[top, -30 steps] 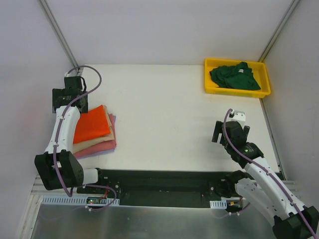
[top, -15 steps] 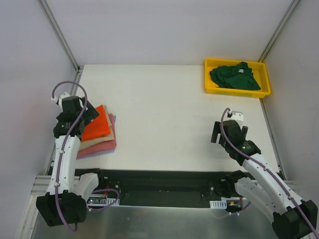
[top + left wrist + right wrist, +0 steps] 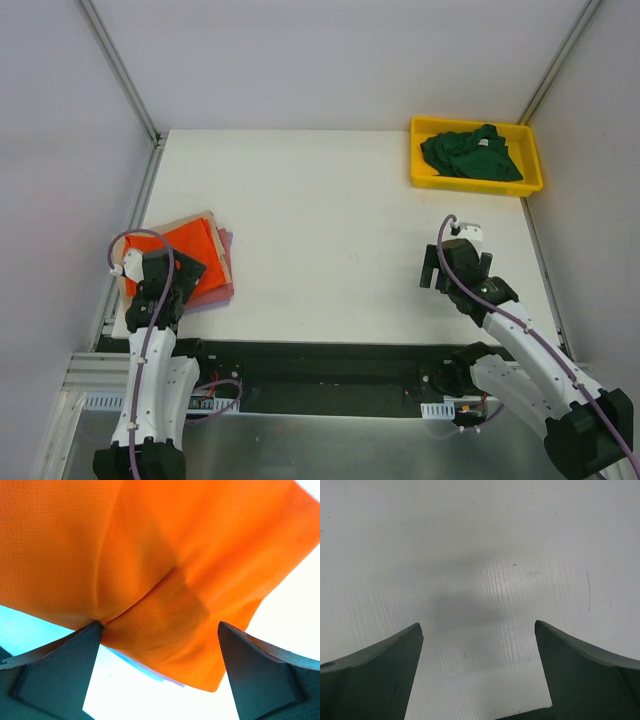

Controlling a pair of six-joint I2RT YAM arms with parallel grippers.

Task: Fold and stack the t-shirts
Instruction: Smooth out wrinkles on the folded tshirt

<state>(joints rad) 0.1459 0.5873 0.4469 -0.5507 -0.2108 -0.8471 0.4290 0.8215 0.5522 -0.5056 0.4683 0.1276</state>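
A stack of folded t-shirts lies at the table's left edge: the orange-red shirt (image 3: 190,248) on top, the tan shirt (image 3: 160,224) showing at its far side, the pink shirt (image 3: 226,288) at its right edge. My left gripper (image 3: 176,276) is open, low over the near part of the orange shirt. In the left wrist view the orange shirt (image 3: 165,555) fills the frame beyond the open gripper (image 3: 160,626). The dark green shirt (image 3: 468,152) lies crumpled in the yellow tray (image 3: 425,180). My right gripper (image 3: 456,268) is open and empty over bare table (image 3: 480,555).
The yellow tray stands in the far right corner. White walls with metal posts (image 3: 120,70) close in the table on three sides. The black mounting rail (image 3: 320,365) runs along the near edge between the arm bases.
My left arm has swung back from the far left edge to the near side of the stack, so more of the orange and tan shirts shows. My right gripper has barely moved.
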